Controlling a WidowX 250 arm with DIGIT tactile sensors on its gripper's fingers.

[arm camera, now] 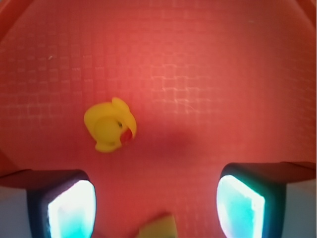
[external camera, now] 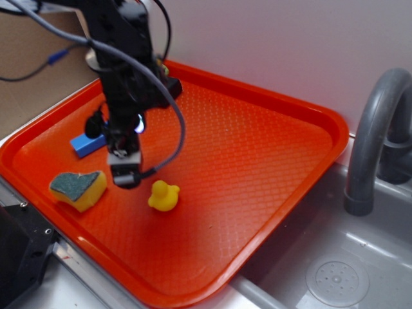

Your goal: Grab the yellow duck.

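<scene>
Tray (external camera: 270, 148): orange, carrying everything you see here.
Pincer (arm camera: 156, 206): your jaws stand wide apart, empty, above the tray.
Sponge (external camera: 78, 188): left of pincer.
Yellow duck (external camera: 163, 196): upright, just beside the pincer, untouched.

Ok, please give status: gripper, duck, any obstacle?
Gripper open, empty, above the tray. Yellow duck upright, free, just ahead. Sponge close behind, not blocking.

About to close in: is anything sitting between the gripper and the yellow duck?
Nothing. In the wrist view only bare orange tray separates the open gripper from the yellow duck. The sponge lies on the gripper's other side.
</scene>
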